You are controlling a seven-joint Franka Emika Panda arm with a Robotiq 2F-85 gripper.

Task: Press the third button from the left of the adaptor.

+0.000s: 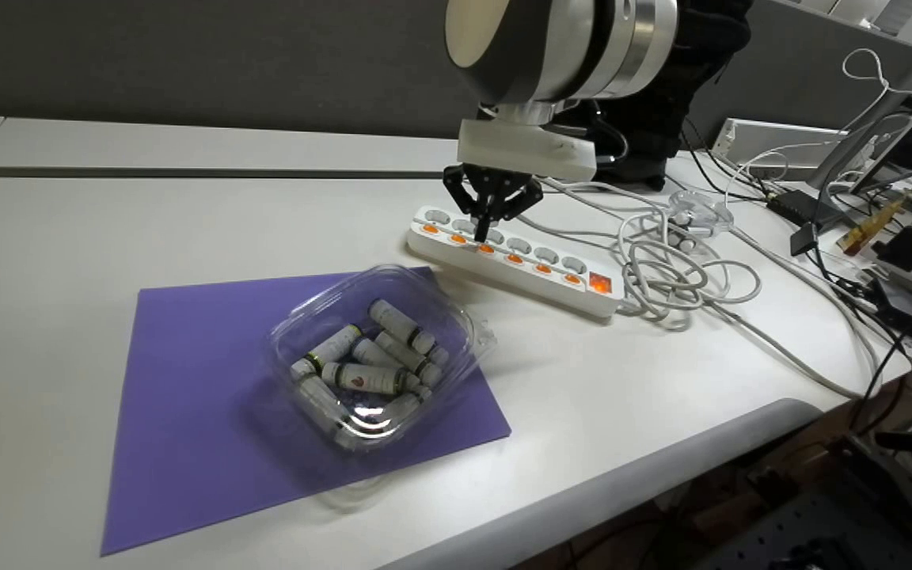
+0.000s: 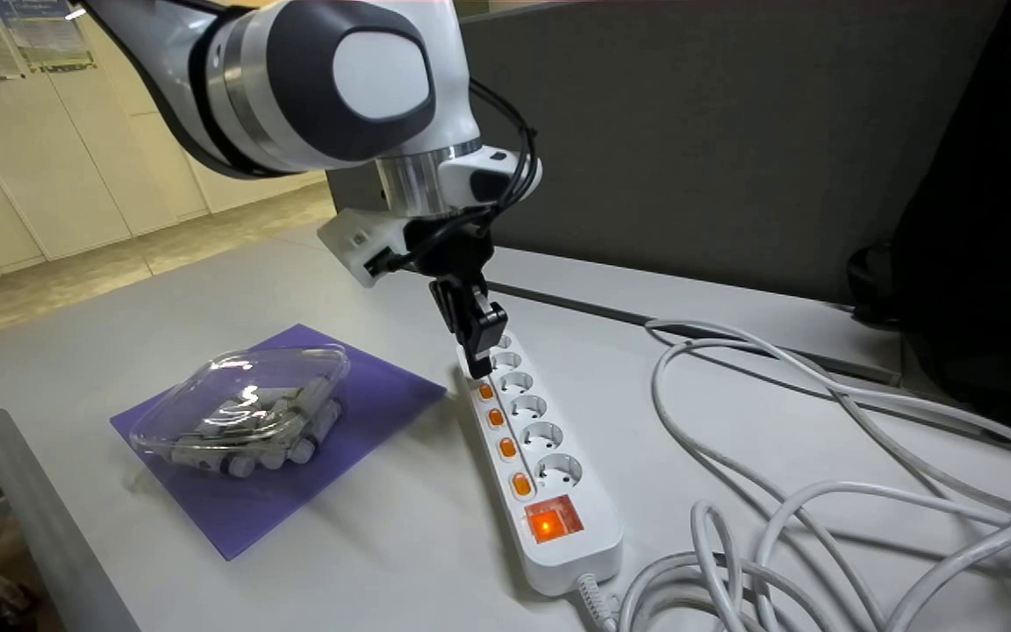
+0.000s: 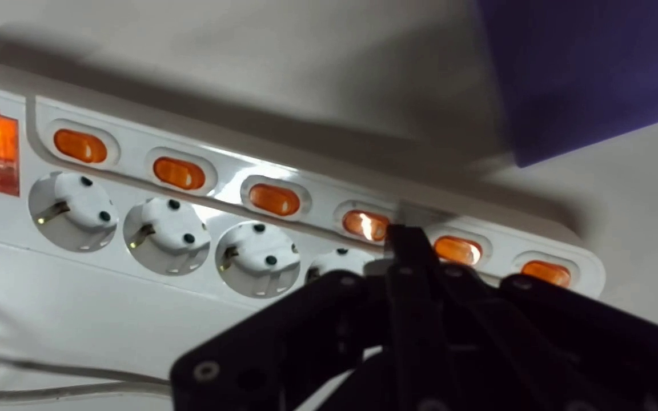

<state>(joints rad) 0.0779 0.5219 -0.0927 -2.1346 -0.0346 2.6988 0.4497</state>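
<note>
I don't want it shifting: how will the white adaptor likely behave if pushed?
The adaptor is probably stiff, running straight along its length. Low and flat on the table, it seems unlikely to tip. A sideways push might slide it, since its attached cable lies in loose loops.

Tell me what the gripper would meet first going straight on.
Pointing down, the gripper would probably meet the power strip first, at or beside the third orange button from the left in an exterior view; whether it touches now is unclear.
</note>
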